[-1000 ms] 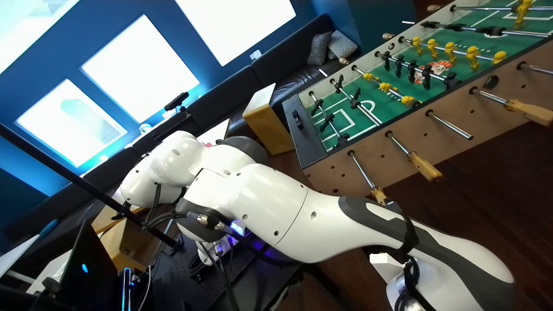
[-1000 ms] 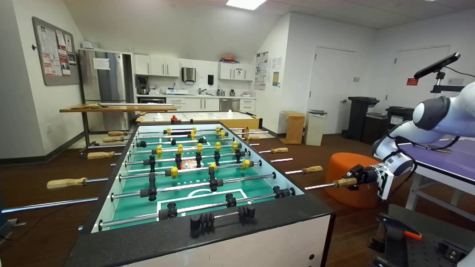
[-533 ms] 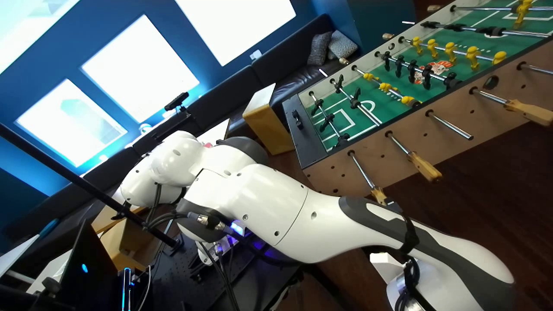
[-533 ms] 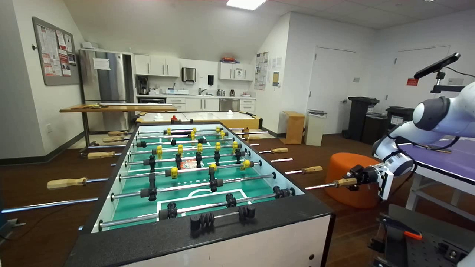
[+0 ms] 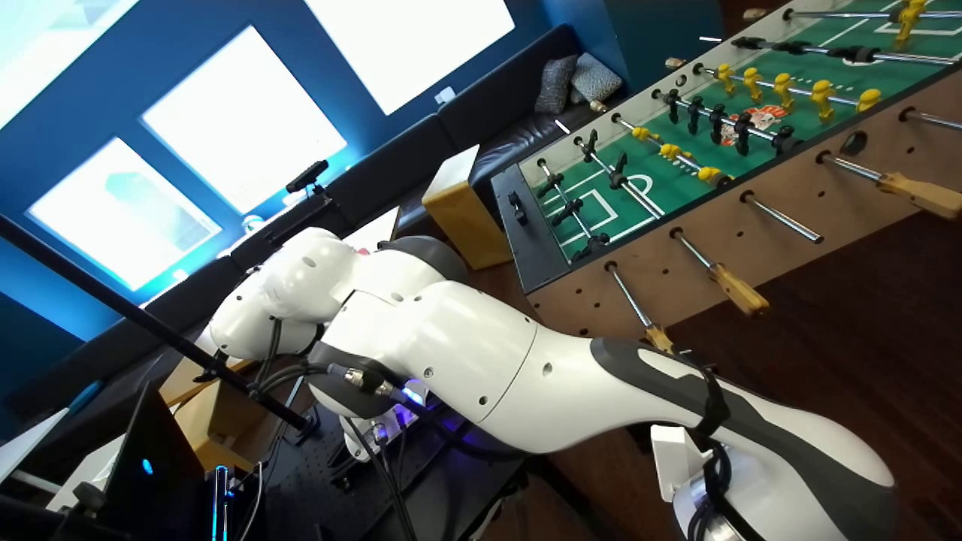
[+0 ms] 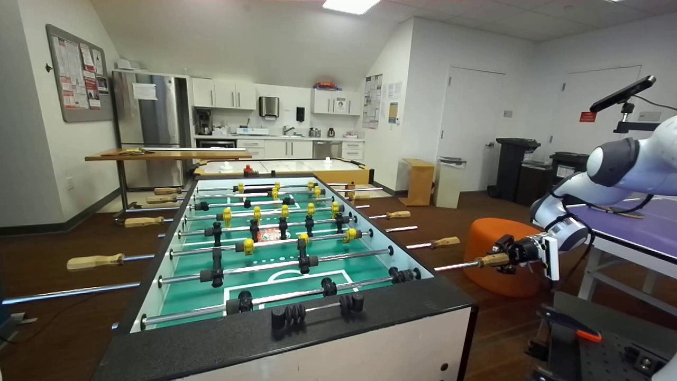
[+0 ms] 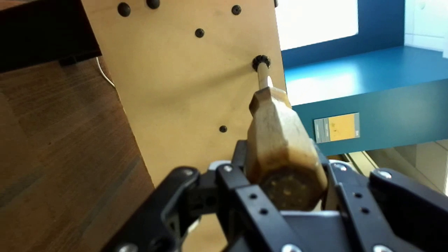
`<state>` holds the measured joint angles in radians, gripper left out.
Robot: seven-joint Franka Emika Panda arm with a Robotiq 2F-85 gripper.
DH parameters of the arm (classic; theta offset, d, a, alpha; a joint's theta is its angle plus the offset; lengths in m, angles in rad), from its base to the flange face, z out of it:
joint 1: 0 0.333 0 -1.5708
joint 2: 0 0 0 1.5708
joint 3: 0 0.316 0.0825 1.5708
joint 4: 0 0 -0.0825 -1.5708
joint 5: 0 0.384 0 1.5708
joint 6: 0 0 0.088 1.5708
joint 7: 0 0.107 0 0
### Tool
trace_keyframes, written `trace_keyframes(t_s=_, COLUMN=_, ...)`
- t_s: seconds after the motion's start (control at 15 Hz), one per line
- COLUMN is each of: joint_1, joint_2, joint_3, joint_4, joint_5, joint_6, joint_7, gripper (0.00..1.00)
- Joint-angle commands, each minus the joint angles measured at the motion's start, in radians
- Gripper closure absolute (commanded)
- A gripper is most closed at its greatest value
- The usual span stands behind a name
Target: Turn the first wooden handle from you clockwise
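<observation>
The first wooden handle (image 7: 280,133) sits on the end of the nearest metal rod (image 6: 455,266) of the foosball table (image 6: 254,338). The handle shows in both exterior views (image 6: 492,260) (image 5: 658,338). My gripper (image 7: 281,154) has a black finger on each side of the handle near its dark end and is shut on it. The gripper also shows in an exterior view (image 6: 505,256), in line with the rod. In an exterior view the arm (image 5: 661,376) hides most of the gripper. Black figures (image 6: 245,301) are fixed on this rod.
A second wooden handle (image 6: 445,242) sticks out beside the first, and a bare rod end (image 5: 782,216) is beyond it. An orange stool (image 6: 489,230) stands behind the gripper. A purple-topped table (image 6: 634,233) is behind the arm. A black plate (image 6: 608,349) is below the arm.
My wrist has rotated, and its white side piece stands more upright. The black figures on the first rod have tilted slightly with the turn. The grip on the handle is kept.
</observation>
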<state>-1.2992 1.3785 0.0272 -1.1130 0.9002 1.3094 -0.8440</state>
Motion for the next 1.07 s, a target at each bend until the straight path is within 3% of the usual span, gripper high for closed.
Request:
trace_keyframes(t_s=0.0, joint_1=0.005, joint_2=-0.062, joint_3=-0.027, joint_4=-0.06, joint_5=-0.04, joint_6=-0.085, joint_7=0.132, gripper=0.84)
trace_keyframes(t_s=0.6, joint_1=-0.01, joint_2=-0.062, joint_3=-0.017, joint_4=-0.063, joint_5=-0.06, joint_6=-0.132, joint_7=0.323, gripper=0.84)
trace_keyframes(t_s=0.67, joint_1=0.004, joint_2=-0.001, joint_3=-0.002, joint_4=0.001, joint_5=-0.013, joint_6=0.002, joint_7=0.285, gripper=0.59)
trace_keyframes(t_s=0.93, joint_1=0.004, joint_2=0.0, joint_3=-0.002, joint_4=0.001, joint_5=-0.014, joint_6=0.002, joint_7=0.301, gripper=0.59)
trace_keyframes(t_s=1.0, joint_1=0.0, joint_2=0.018, joint_3=-0.001, joint_4=0.028, joint_5=-0.008, joint_6=-0.044, joint_7=0.363, gripper=0.84)
